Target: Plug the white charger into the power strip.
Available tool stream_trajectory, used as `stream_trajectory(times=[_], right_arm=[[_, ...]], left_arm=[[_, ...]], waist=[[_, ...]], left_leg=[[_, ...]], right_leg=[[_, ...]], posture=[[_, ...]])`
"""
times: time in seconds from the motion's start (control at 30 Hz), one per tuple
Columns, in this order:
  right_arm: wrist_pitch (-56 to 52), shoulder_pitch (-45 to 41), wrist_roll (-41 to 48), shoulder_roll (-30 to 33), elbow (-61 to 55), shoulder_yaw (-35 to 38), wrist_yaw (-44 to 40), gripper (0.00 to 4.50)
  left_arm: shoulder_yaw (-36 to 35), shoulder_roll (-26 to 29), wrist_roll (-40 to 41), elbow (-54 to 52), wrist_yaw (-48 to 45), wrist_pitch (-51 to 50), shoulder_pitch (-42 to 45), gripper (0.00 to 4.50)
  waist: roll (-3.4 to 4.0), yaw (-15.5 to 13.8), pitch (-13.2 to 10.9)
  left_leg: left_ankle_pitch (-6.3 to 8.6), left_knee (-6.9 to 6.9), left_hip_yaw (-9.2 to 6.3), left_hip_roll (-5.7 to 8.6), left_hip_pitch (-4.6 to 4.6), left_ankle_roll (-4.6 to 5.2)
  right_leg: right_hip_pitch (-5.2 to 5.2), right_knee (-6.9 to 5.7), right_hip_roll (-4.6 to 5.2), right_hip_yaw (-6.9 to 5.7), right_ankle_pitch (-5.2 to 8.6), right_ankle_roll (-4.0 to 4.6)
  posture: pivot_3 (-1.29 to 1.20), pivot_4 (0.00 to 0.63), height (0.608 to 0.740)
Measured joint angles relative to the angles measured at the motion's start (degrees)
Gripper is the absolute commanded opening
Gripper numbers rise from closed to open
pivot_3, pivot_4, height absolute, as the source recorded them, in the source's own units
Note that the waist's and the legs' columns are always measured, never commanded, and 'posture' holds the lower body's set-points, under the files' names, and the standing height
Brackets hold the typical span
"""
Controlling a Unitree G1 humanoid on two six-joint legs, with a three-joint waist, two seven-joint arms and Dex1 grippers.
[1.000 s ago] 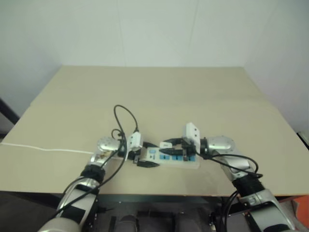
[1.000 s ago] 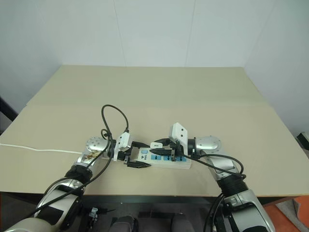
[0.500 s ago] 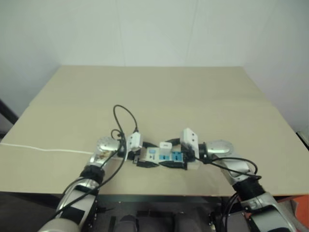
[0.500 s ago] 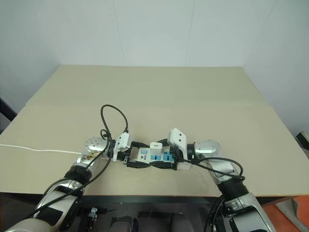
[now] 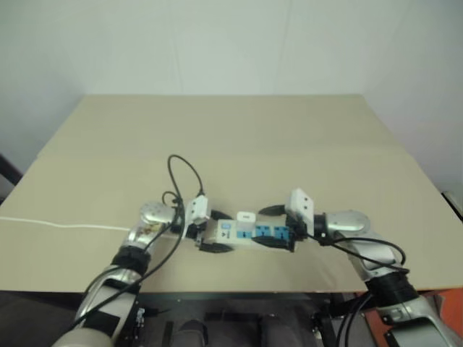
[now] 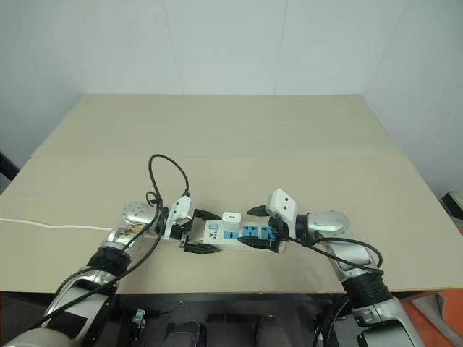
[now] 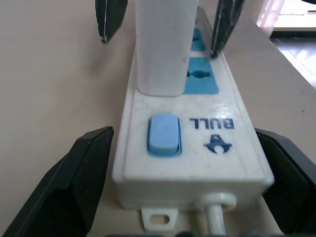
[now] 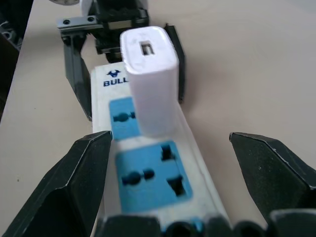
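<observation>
Charger (image 8: pixel 149 79) standing upright in power strip (image 6: pixel 239 236), socket nearest switch. My right gripper (image 6: pixel 262 228) spread wide at strip's 3 o'clock end; left gripper (image 6: pixel 197 231) spread at 9 o'clock end, gripping nothing. Plugging looks done; next, back both arms clear without nudging strip.

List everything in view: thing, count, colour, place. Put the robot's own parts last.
power strip: one, white with blue socket faces and a blue switch, lying flat near the front edge of the table, between the two grippers.
white charger: one, white, standing upright in the socket nearest the switch end of the strip.
cord: one, thin, white, running along the table toward its left edge.
table: one, beige, against white walls.
left gripper: one, black fingers on a white body, open, fingers on either side of the strip's switch end.
right gripper: one, black fingers on a white body, open, fingers on either side of the strip's other end.
</observation>
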State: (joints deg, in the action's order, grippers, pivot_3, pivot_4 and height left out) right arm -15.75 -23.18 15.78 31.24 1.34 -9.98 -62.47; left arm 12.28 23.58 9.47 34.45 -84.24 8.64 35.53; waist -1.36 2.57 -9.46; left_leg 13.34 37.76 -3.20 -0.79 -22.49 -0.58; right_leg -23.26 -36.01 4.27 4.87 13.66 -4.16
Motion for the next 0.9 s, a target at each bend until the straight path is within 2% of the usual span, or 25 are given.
stream_trajectory(times=[0.13, 0.4, 0.67, 0.9], right_arm=[[-2.41, 0.54, 2.26, 1.26, -4.93, 1.94, 0.39, 4.50], [-6.06, 7.62, 8.73, 11.29, -15.57, 12.04, -0.58, 4.50], [-7.99, 18.51, 13.07, 17.97, -21.61, 23.15, -1.07, 4.50], [-8.39, 25.16, 15.23, 19.26, -24.58, 29.50, -1.05, 4.50]], left_arm=[[-0.29, 2.32, 2.76, -7.93, -1.49, -3.07, -2.74, 4.49], [-6.66, 12.16, 10.49, -23.35, -2.13, -12.62, -7.61, 4.49], [-12.36, 19.29, 13.19, -27.94, -0.68, -15.26, -10.50, 4.49], [-14.83, 23.80, 15.70, -31.43, -0.78, -19.12, -13.52, 4.49]], waist=[[0.01, -0.12, -0.51], [0.00, -0.36, -0.94], [-0.03, -0.18, -1.12], [-0.04, -0.22, -1.15]], left_leg=[[0.00, 0.00, -0.01, 0.01, -0.05, 0.00], [0.00, 0.01, -0.02, -0.01, -0.12, 0.00], [0.00, 0.00, 0.03, -0.04, -0.11, 0.00], [0.00, 0.01, 0.05, -0.05, -0.11, 0.00]], right_leg=[[-0.04, -0.01, 0.02, -0.01, -0.02, 0.04], [-0.06, 0.05, 0.05, -0.05, 0.05, -0.08], [-0.07, 0.09, 0.04, -0.04, 0.06, -0.07], [-0.05, 0.08, 0.04, -0.04, 0.06, -0.07]], posture=[[0.00, 0.150, 0.740], [0.00, 0.150, 0.740], [0.00, 0.150, 0.740], [0.00, 0.150, 0.740]])
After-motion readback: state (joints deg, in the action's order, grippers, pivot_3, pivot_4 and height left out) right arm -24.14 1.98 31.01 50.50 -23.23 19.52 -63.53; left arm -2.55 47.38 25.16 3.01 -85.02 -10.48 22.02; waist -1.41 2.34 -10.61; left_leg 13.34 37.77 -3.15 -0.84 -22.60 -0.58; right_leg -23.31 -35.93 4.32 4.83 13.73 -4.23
